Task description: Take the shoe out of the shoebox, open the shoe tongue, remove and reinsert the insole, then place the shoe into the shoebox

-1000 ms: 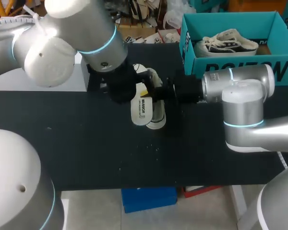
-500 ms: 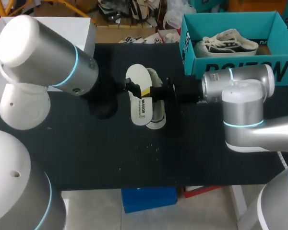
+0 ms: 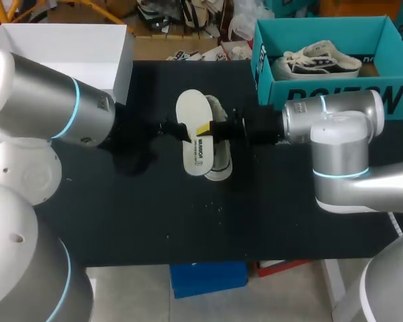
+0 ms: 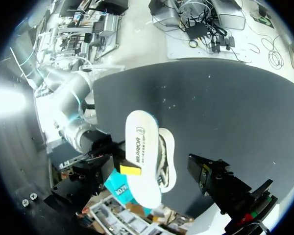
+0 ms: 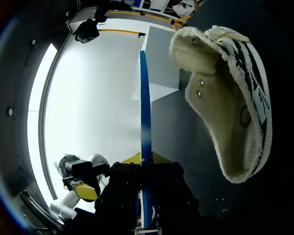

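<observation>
The insole [image 3: 193, 134] gripped in the right gripper's [image 3: 204, 129] jaws has a smooth, matt white face and a thin blue edge. Just beside the jaws, the shoe [image 5: 225, 112] is coarse off-white canvas with a fuzzy, frayed rim and small shiny metal eyelets. Under the jaws, the table [image 3: 154, 215] is matt black and lightly speckled.

The table [image 3: 255, 215] has a black, matt top, and it shows also in the left wrist view [image 4: 225, 107]. Some small white specks [image 3: 218, 204] lie on it near the front edge (too small to say what they are). At the far left corner stands a white box [image 3: 60, 47], open at the top; I cannot tell if it stands on the table or just beside it. In the teal shoebox [image 3: 336, 94] lies a second shoe [image 3: 316, 59], white with dark stripes.
</observation>
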Robot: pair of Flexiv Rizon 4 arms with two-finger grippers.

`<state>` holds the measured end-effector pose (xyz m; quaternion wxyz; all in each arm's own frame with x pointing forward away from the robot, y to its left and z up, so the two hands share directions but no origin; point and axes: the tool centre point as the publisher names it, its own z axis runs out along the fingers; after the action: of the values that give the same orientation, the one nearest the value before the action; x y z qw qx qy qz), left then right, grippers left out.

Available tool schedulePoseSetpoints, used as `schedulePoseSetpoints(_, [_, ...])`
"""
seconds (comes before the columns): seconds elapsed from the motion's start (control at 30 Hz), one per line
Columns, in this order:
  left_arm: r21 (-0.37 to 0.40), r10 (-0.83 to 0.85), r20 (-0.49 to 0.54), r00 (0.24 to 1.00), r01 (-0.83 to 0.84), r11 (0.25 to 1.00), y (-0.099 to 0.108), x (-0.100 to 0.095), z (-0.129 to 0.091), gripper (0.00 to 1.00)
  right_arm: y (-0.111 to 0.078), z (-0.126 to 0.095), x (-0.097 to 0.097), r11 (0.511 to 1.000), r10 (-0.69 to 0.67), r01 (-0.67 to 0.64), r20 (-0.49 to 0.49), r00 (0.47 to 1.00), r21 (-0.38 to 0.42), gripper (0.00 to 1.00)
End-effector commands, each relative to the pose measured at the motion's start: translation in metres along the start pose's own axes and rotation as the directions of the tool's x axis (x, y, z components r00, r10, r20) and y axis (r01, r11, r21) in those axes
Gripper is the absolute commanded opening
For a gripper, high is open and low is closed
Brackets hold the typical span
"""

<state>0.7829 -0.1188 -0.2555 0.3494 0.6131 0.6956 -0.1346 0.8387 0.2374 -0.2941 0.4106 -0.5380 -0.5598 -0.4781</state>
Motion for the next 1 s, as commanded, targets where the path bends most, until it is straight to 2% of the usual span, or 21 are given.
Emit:
schedulePoseSetpoints(0.03, [0.008, -0.053, 0.316, 0.947, 0.053, 0.999, 0.003, 0.019, 0.002, 1.00, 0.000, 0.001, 0.000, 1.000, 0.001, -0.001, 0.001, 1.000, -0.002, 0.00])
schedulePoseSetpoints(0.17, [0.016, -0.102, 0.434, 0.895, 0.106, 0.994, 0.012, 0.029, -0.002, 1.00, 0.000, 0.001, 0.000, 1.000, 0.001, -0.001, 0.001, 1.000, -0.002, 0.00])
schedulePoseSetpoints(0.27, [0.054, -0.123, 0.503, 0.855, 0.110, 0.992, 0.019, 0.032, -0.003, 1.00, 0.000, 0.001, 0.000, 1.000, 0.001, -0.001, 0.001, 1.000, -0.002, 0.00])
schedulePoseSetpoints(0.33, [0.098, -0.171, 0.495, 0.852, 0.141, 0.985, 0.023, 0.035, 0.000, 1.00, 0.000, 0.001, 0.000, 1.000, 0.001, -0.001, 0.001, 1.000, -0.002, 0.00])
schedulePoseSetpoints(0.73, [0.098, -0.171, 0.495, 0.852, 0.141, 0.985, 0.023, 0.035, 0.000, 1.00, 0.000, 0.001, 0.000, 1.000, 0.001, -0.001, 0.001, 1.000, -0.002, 0.00])
schedulePoseSetpoints(0.8, [0.095, -0.193, 0.551, 0.812, 0.168, 0.981, 0.022, 0.036, 0.006, 1.00, 0.000, 0.001, 0.000, 1.000, 0.001, -0.001, 0.001, 1.000, -0.002, 0.00])
schedulePoseSetpoints(1.0, [0.067, -0.234, 0.635, 0.737, 0.249, 0.966, 0.030, 0.041, 0.021, 1.00, 0.000, 0.001, 0.000, 1.000, 0.001, -0.001, 0.001, 1.000, -0.002, 0.00])
